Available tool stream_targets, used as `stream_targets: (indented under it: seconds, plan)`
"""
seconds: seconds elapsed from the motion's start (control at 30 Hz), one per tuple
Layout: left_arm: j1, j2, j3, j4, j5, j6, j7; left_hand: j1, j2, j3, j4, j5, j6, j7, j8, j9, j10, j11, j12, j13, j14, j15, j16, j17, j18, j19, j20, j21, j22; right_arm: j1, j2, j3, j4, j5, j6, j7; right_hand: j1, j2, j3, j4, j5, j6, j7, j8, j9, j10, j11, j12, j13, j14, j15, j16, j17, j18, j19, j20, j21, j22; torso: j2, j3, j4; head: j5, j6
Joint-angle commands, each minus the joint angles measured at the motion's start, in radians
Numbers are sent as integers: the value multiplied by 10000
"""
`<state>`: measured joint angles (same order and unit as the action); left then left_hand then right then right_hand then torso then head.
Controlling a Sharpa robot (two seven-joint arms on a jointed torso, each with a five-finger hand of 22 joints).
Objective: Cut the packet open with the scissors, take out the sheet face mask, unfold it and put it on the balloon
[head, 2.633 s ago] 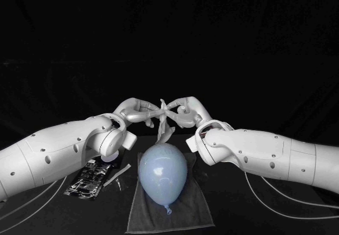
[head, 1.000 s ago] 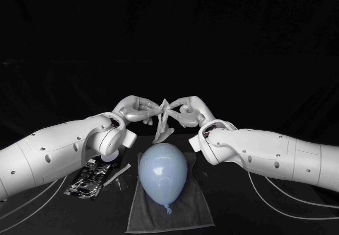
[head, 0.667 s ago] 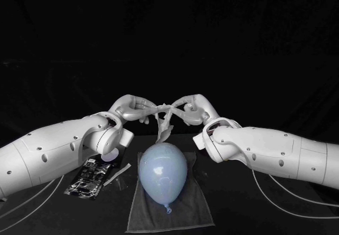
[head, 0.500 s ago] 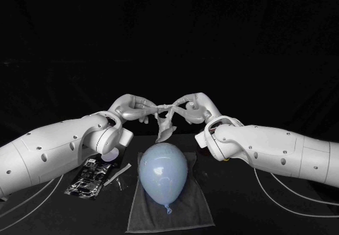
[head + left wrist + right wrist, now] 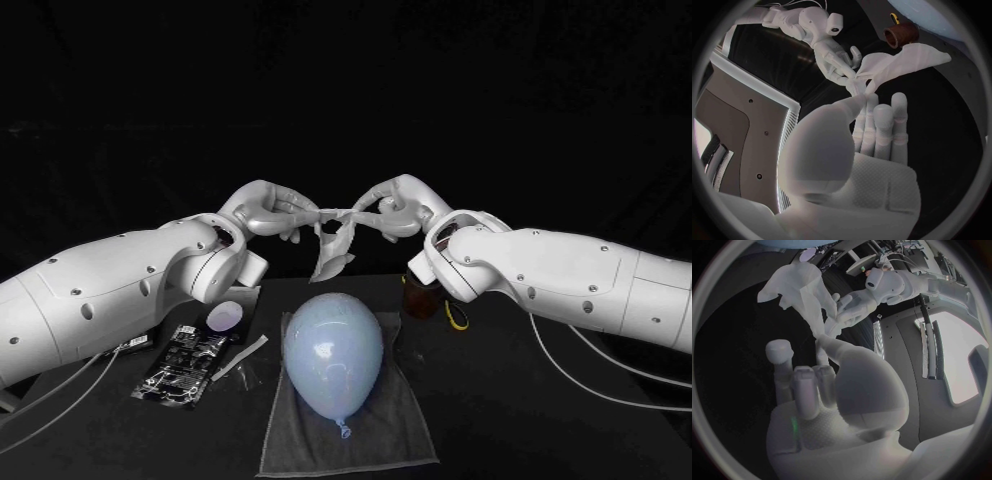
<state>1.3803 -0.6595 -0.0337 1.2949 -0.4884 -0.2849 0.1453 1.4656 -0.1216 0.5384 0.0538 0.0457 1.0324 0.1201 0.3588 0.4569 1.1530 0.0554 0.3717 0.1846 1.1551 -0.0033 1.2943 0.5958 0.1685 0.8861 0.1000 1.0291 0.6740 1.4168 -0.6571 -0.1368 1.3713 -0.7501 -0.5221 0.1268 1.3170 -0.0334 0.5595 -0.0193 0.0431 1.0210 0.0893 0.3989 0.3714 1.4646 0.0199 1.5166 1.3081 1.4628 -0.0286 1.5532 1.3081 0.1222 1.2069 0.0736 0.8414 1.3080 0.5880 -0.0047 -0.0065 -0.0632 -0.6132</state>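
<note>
Above the middle of the table, up in the air beyond the balloon's far end, hangs the sheet face mask (image 5: 335, 250). It is a thin, pale sheet, crumpled and partly folded on itself. Its upper edge is drawn taut between the two hands and the rest droops in a loose twist, clear of the balloon (image 5: 333, 350) below. The left hand (image 5: 271, 210) pinches one end of that edge between thumb and fingertip, with its other fingers free. The right hand (image 5: 392, 208) pinches the other end the same way, close by.

From its sag, the mask looks very light, limp and probably damp. It may cling to itself and to the fingers, and it could tear at its cut-out openings if pulled hard. The outer edges, taken well apart, seem the safest hold for easing it open.

The balloon is pale blue, smooth and apt to roll. It lies on a dark towel (image 5: 382, 440) on the black table (image 5: 490, 400), with its knot toward the robot. Left of the towel lie the packet (image 5: 185, 365) and a narrow cut strip (image 5: 241, 357). A small brown pot (image 5: 421, 297) stands by the right arm.
</note>
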Motion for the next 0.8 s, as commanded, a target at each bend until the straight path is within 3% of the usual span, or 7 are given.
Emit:
stream_targets:
  seconds: [0.03, 0.17, 0.33, 0.4, 0.6, 0.8]
  plan:
    - [82, 36, 14, -46, -539, 339, -88, -99, 14, 85, 4, 28, 59, 6, 58, 191, 89, -13, 5, -12, 126, -30, 78, 54, 138, -41, -5, 66, 13, 138, 1, 8, -82, -1567, 1778, -848, -58, 26, 19, -36, 53, 27, 33, 44, 278, 656, -14, -20, 1872, 705, -68, 28, 1793, 178, -55, 12, -18, 723, -3, -4, 0, -9, 28]
    - [250, 56, 13, -142, -773, 432, -102, -131, 4, 113, -10, 28, 55, 10, 66, 195, 102, -13, 6, -16, 195, -29, 140, 159, 139, -44, -6, 94, 31, 425, 22, 7, -205, -3077, 2915, -1284, -74, -7, 20, -65, 53, 23, 32, 61, 286, 651, -15, -28, 1863, 698, -67, 25, 1780, 174, -51, 14, 2, 728, -5, -4, 2, -10, 51]
    - [474, 55, 11, -270, -1019, 519, -113, -146, -1, 129, -20, 28, 56, 9, 71, 198, 111, -14, 7, -17, 233, -30, 174, 216, 140, -45, -7, 109, 41, 651, 5, 6, -231, -4403, 3645, -1644, -109, -48, 10, -80, 52, 26, 30, 86, 296, 621, -17, -73, 1806, 680, -66, 16, 1744, 174, -54, 15, 6, 729, -12, -2, 1, -18, 96]
    - [563, 51, 10, -323, -1125, 557, -119, -164, -7, 145, -30, 28, 55, 8, 77, 201, 119, -16, 7, -19, 285, -32, 218, 296, 141, -43, -7, 128, 52, 702, -11, 5, -217, -4652, 3611, -1748, -121, -52, 8, -77, 52, 23, 30, 89, 297, 610, -17, -88, 1786, 672, -66, 12, 1726, 177, -63, 16, -8, 724, -13, -2, -2, -5, 103]
    - [766, 35, 5, -430, -1540, 807, -217, -189, -18, 161, -40, 27, 57, 5, 87, 206, 133, -19, 10, -21, 342, -34, 267, 378, 142, -39, -9, 151, 66, 830, -71, 6, -137, -4667, 2356, -1892, -173, -59, -2, -52, 52, 17, 25, 105, 303, 618, -19, -82, 1797, 702, -68, 23, 1794, 157, -10, 17, 97, 750, -11, 2, 14, 15, 151]
    - [819, 63, 2, -455, -1860, 1087, -328, -198, -24, 167, -45, 28, 58, 3, 91, 208, 136, -21, 9, -23, 369, -36, 290, 420, 142, -38, -9, 161, 72, 1053, -35, 6, -182, -4463, 2369, -1877, -174, -57, 1, -52, 53, 19, 22, 109, 304, 619, -21, -81, 1799, 723, -69, 31, 1841, 149, 13, 17, 140, 760, 0, -9, -10, 2, 194]
